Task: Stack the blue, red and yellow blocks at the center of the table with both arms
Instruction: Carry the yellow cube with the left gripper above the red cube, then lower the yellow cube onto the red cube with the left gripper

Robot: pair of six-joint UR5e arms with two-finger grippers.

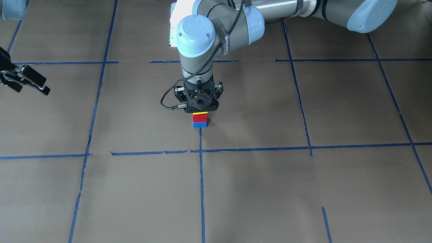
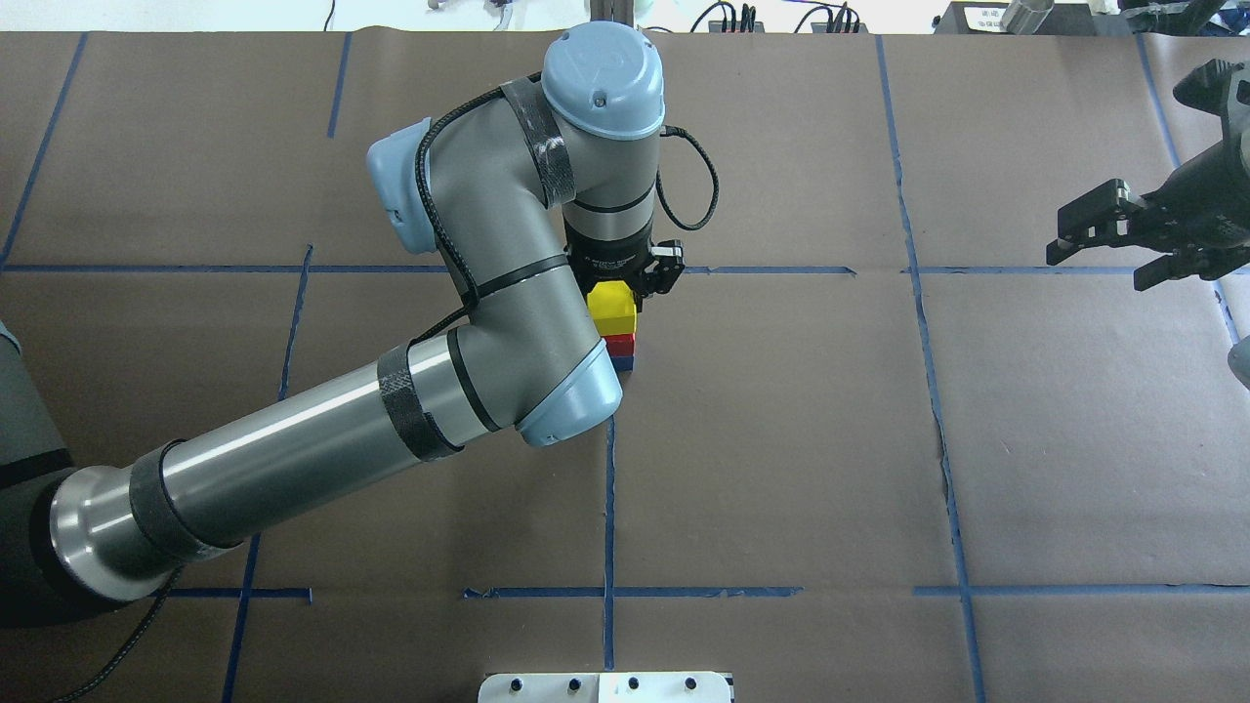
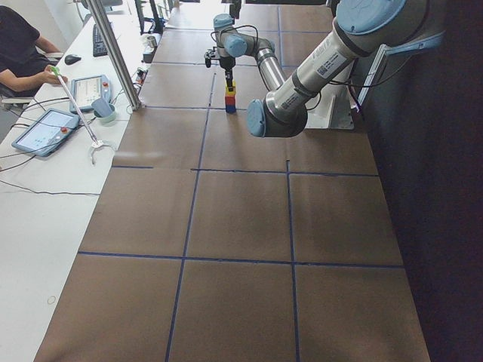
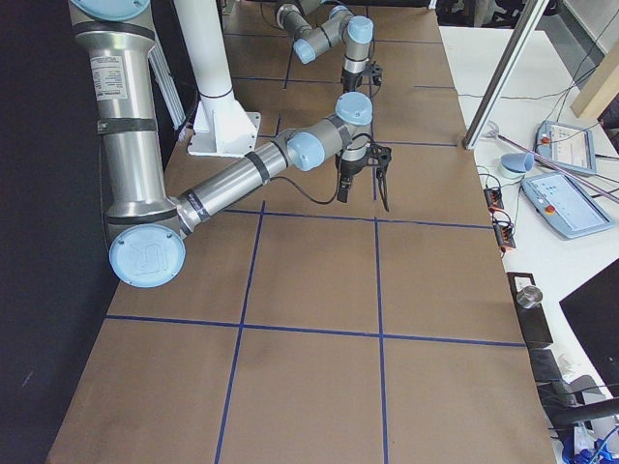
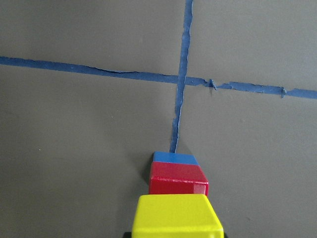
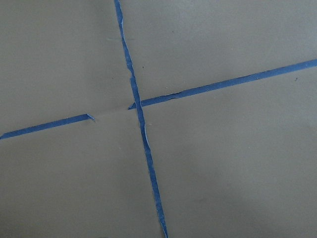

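Yellow block (image 2: 612, 310) just above stack (image 1: 199, 120) (left jaws astride), table (image 2: 781, 439) bare

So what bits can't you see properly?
Fingers of the left gripper: hidden behind the gripper's own body in the front view and cut off by the bottom edge in the left wrist view, so its hold on the yellow block is unclear.
Overhead, the red block and blue block are mostly under the yellow block and left arm.

"UR" on right arm's cap (image 4: 146, 257) — "UNIVERSA…" on left wrist (image 1: 226, 42).
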